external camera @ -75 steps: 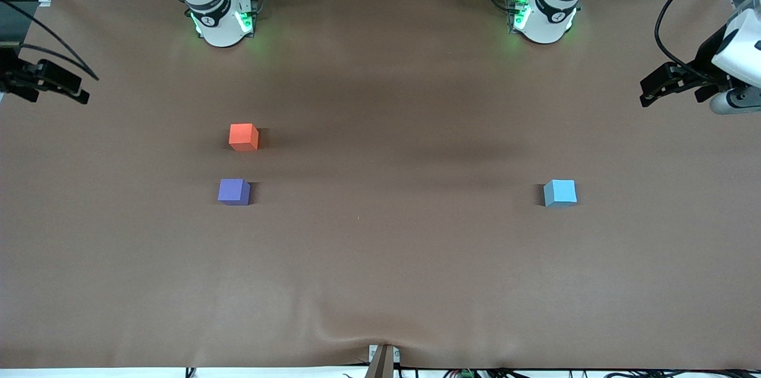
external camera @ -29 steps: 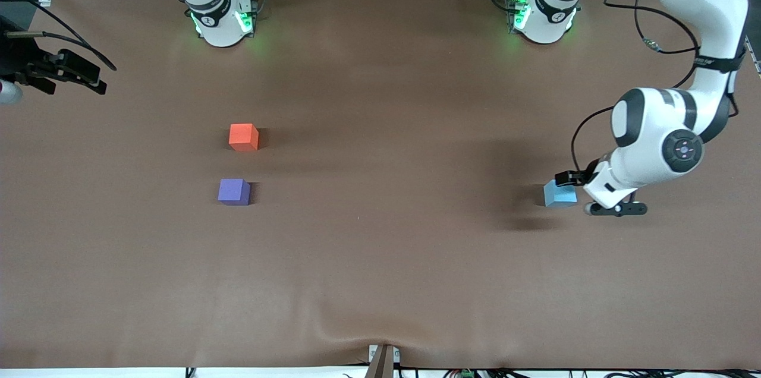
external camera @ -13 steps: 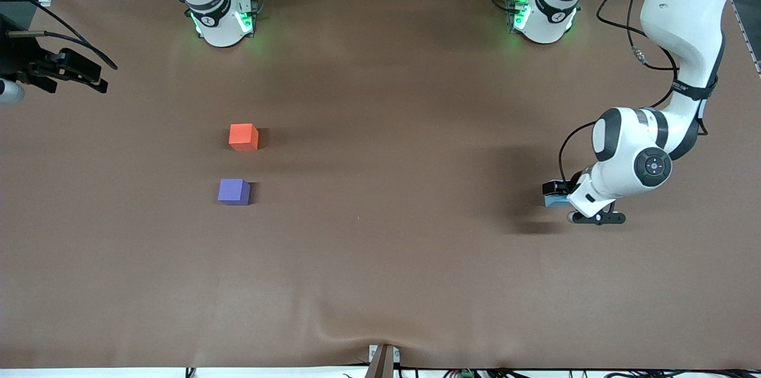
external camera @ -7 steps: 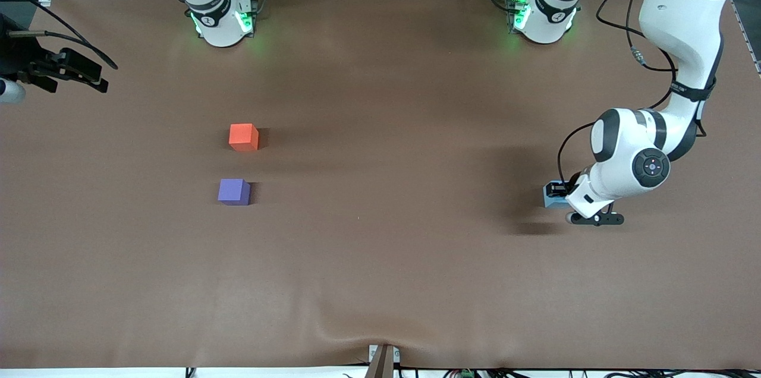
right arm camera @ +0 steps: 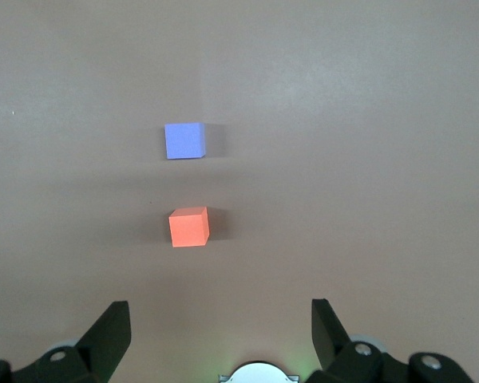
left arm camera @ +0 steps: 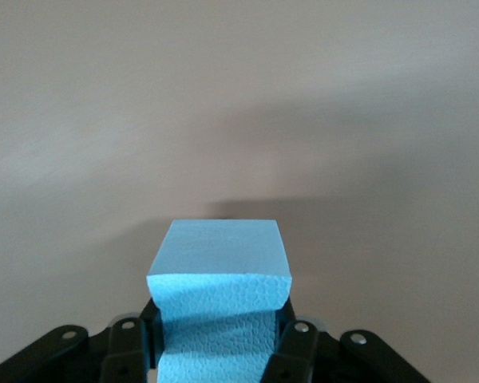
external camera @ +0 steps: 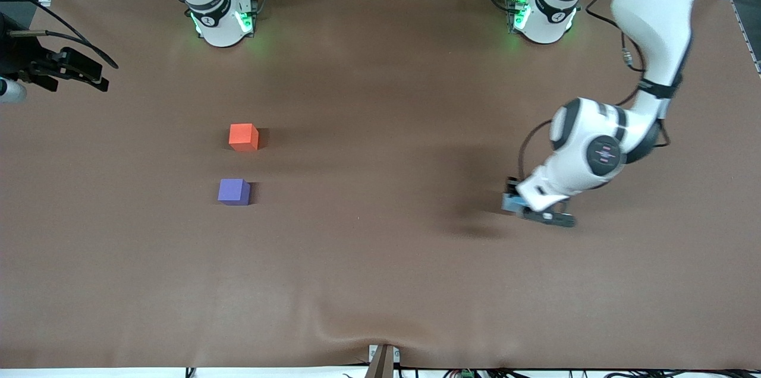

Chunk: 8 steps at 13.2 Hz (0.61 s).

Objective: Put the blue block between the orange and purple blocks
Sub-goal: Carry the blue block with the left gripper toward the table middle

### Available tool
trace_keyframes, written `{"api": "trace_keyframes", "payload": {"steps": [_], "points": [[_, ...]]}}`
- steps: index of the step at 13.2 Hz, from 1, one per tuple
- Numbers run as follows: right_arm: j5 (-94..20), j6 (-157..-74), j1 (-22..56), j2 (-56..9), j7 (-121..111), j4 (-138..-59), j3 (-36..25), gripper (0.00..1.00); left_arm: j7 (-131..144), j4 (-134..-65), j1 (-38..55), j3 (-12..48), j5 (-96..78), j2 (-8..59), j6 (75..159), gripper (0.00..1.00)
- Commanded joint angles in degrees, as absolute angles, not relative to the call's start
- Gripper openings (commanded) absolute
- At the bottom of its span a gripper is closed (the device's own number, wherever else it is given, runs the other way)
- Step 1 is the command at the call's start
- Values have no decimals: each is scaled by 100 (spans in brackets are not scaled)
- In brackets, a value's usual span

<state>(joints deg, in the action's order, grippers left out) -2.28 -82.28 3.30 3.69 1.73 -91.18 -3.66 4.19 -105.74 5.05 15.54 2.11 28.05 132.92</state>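
The left gripper (external camera: pixel 516 202) holds the blue block (left arm camera: pixel 219 279) with both fingers clamped on its sides, lifted clear of the brown table (external camera: pixel 380 283) toward the left arm's end. Well apart, toward the right arm's end, the purple block (external camera: pixel 233 192) sits nearer the front camera and the orange block (external camera: pixel 244 136) just farther, with a narrow gap of bare table between them. The right gripper (right arm camera: pixel 219 339) waits high above the table edge at its own end, fingers spread wide and empty. Judgement: the carry is barely begun. The gap looks tight, so the block should arrive squared to its neighbours, descend straight, and be released only once seated, lest either neighbour be nudged.
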Motion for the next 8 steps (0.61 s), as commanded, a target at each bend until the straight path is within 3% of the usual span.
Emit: {"api": "trace_keyframes", "payload": {"steps": [1, 8], "points": [[-264, -8200, 422, 448, 264, -9167, -431, 100, 562, -9847, 1368, 1529, 229, 3074, 13017, 0], [-264, -8183, 422, 448, 255, -9167, -422, 100, 3056, -8044, 3119, 1450, 220, 4551, 13008, 0]]}}
